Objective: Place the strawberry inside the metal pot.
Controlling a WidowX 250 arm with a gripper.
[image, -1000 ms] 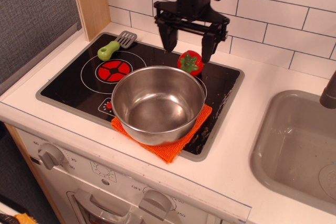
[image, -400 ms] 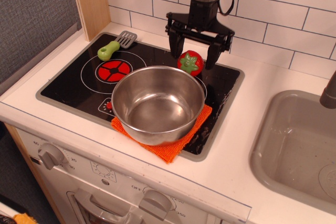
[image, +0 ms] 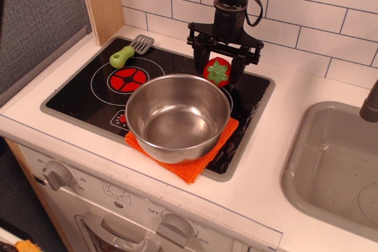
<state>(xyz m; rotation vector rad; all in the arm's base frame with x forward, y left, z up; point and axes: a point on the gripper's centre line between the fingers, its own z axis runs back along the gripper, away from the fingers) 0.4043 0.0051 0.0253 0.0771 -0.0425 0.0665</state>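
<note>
1 black gripper (image: 217,70) | jaws narrowed since 0.4 s ago, now clamped on small red plastic strawberry (image: 216,71) near worktop back edge | grasp done, lift next → round steel pot (image: 177,116)

Green-handled spatula (image: 131,51), orange cloth (image: 195,167), sink (image: 331,169)

You're looking at a white bench (image: 295,95) backed by a white tiled wall (image: 331,10). A wooden panel (image: 103,1) stands at the left corner, grey fabric (image: 35,22) beside it. A grey sink basin (image: 333,166) sits right.
</note>
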